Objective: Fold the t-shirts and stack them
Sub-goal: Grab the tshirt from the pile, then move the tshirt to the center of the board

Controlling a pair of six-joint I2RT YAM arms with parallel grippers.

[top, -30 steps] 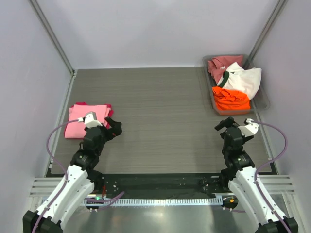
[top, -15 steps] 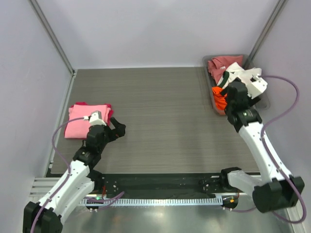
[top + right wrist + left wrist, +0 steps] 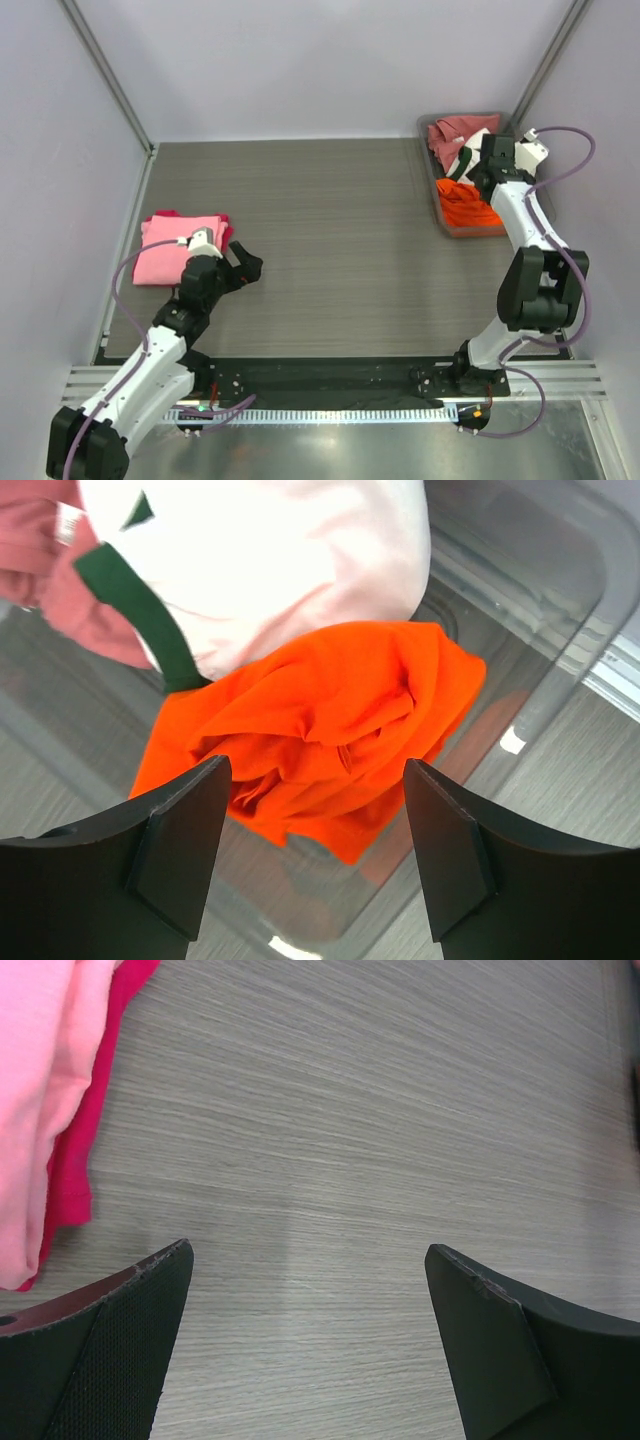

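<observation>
At the far right corner, right gripper gapes over the orange shirt, bunched crosswise in the bin; left gripper gapes empty near the pink shirt.

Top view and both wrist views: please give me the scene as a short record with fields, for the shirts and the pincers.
Stack: pink shirt lying on magenta shirt, left side of table
Bin: far right corner, holds three unfolded shirts
Bin contents: orange shirt, white shirt with green collar, rose-red shirt
Left pincer: open, empty, over bare table beside the stack
Right pincer: open, empty, above the orange shirt
</observation>
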